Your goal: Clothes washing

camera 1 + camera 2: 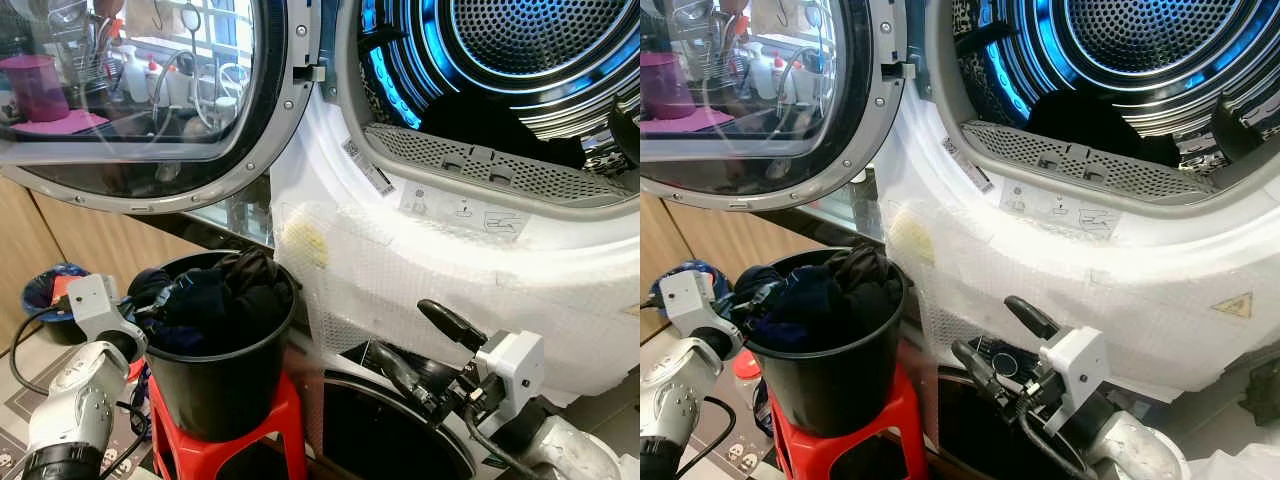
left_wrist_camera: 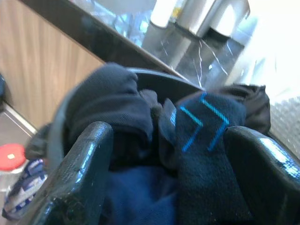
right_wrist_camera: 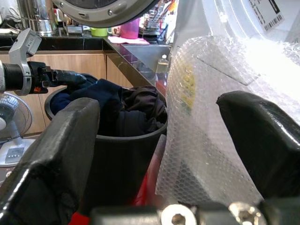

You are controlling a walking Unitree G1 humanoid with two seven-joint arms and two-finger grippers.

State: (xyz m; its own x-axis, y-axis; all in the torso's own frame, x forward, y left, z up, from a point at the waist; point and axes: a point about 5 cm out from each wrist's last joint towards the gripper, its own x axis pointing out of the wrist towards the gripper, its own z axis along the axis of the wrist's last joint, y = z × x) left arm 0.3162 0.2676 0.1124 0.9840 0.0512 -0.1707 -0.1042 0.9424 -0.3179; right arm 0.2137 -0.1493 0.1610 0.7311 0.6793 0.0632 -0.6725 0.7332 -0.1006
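**Left gripper at the laundry bucket, right gripper spread beside the machine**

Left eye view has a black bucket (image 1: pixel 225 385) heaped with dark clothes (image 1: pixel 215 295), standing on a red plastic stool (image 1: pixel 250 440) just in front of the washing machine. The left gripper (image 1: pixel 150 305) reaches in over the bucket's rim from the robot's left, its black fingertips down among the garments. Along the left wrist view, the two fingers (image 2: pixel 79 178) stand apart on either side of the pile, with navy cloth and a black sock with light blue lines (image 2: pixel 204 140) lying between them; whether they actually pinch any of it cannot be told.

The right gripper (image 1: pixel 415 345) hangs low to the right of the bucket, in front of the machine's lower panel. Its two fingers (image 3: pixel 56 154) are spread wide and hold nothing. In the right wrist view, the bucket and a sheet of bubble wrap (image 3: pixel 211 122) appear between them.

Above the bucket, the round glass door (image 1: pixel 150 90) of the machine is swung open to the left, revealing through it a kitchen counter with bottles and a pink container. The drum (image 1: pixel 530 60), perforated and lit blue, stands open at upper right, with something dark lying at its bottom. Bubble wrap covers the machine's white front below the opening. A small fan (image 3: pixel 11 136) stands on the floor by wooden cabinets.
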